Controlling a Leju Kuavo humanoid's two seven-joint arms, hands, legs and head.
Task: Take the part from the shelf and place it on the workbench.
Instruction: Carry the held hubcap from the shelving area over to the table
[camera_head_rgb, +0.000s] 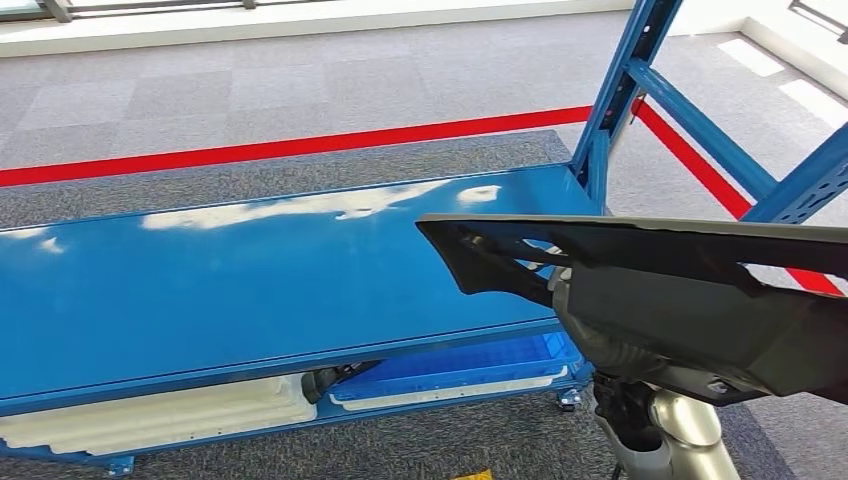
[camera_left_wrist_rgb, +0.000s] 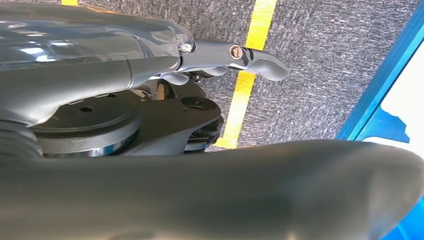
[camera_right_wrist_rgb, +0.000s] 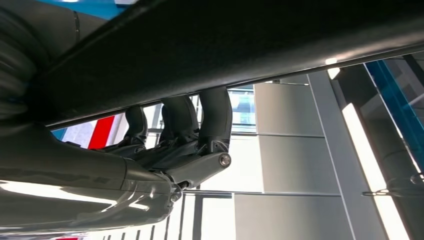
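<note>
1. Black part (camera_head_rgb: 650, 270) fills lower right of the head view, nearest the camera, held up above the right end of the blue shelf (camera_head_rgb: 250, 280).
2. Right hand (camera_right_wrist_rgb: 180, 145) sits under the part; in the right wrist view its dark fingers (camera_right_wrist_rgb: 215, 117) curl up against the part's underside, so it holds the part. How tight the grip is, cannot tell.
3. Left hand (camera_left_wrist_rgb: 210, 60) shows in the left wrist view over grey carpet (camera_left_wrist_rgb: 310, 75) and a yellow line (camera_left_wrist_rgb: 250, 75); one finger is extended, nothing seen in it, and the hand is open.
4. Handling, as a judgement: part looks like a long, thin, stiff moulded plastic panel with cut-outs, likely light but awkward and prone to tip from its overhang. Smooth surface may slip.
5. Best hold is probably near the middle, under the thick rib, with the second hand supporting the far end.
6. Lower shelf level holds a blue tray (camera_head_rgb: 470, 365) and a white moulded piece (camera_head_rgb: 170, 410).
7. Workbench is not identifiable; placing is not yet done.
</note>
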